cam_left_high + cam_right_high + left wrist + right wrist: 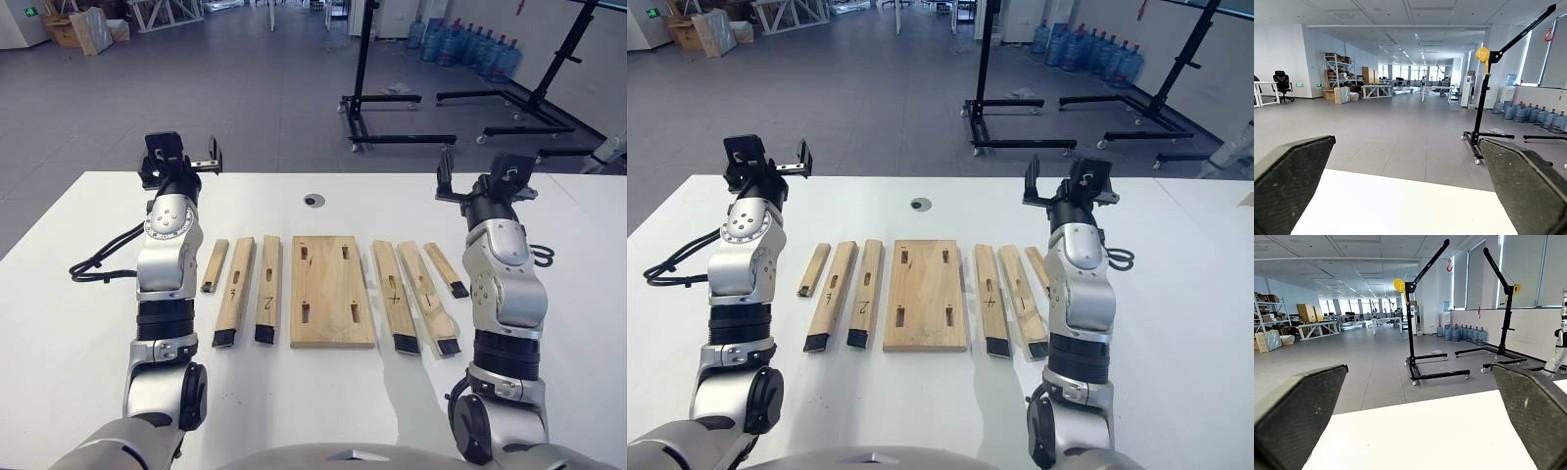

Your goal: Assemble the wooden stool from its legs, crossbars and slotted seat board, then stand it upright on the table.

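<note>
1. Lower centre of the head view: the table (78,333) carries all the stool parts lying flat in one row, none joined. Judged: laid out side by side so each piece can be picked singly.
2. Seat board (332,290) in mid-row, slotted face up. Its four slots (306,313) hold nothing.
3. Left legs (235,291), two, just left of the board; right legs (394,296), two, just right of it. Their black tips point to the near edge.
4. Left crossbar (215,265) and right crossbar (445,268), the short pieces, lie at the outer ends of the row, set toward the far side.
5. Left gripper (182,163), centre-left, raised off the table with its pads (1290,176) spread wide, nothing between them. Right gripper (487,181), centre-right, likewise wide and empty. Both are well apart from the wood, so assembly is likely not begun.
6. Upper right, far floor: blue water bottles (470,44), contents not discernible.
</note>
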Controlling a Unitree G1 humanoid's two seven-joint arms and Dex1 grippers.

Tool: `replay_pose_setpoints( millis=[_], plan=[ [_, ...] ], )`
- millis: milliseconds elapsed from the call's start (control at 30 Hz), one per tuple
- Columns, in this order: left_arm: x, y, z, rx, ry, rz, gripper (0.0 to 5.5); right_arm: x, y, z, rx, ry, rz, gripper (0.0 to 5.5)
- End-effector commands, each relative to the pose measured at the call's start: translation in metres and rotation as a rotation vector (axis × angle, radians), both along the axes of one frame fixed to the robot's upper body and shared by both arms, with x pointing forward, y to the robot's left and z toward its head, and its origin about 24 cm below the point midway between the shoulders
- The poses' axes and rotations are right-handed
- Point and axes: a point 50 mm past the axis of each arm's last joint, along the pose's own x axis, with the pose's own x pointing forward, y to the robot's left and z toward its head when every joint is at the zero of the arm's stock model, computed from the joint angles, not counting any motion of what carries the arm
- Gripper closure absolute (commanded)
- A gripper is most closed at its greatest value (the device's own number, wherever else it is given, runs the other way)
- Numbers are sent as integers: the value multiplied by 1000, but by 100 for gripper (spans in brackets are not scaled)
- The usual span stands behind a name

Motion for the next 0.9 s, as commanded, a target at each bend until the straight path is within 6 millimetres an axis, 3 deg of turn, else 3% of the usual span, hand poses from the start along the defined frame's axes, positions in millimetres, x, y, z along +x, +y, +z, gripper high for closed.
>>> replay_pose_setpoints(
  millis=[33,733,900],
  plan=[
    [-3,2,-4,6,18,1,10,0,0,-1,-6,10,3,11],
    [-1,6,0,-3,15,20,10,-4,-27,0,-49,77,-5,11],
    [2,8,2,-1,13,21,10,-15,-43,-1,-82,136,45,11]
  ],
)
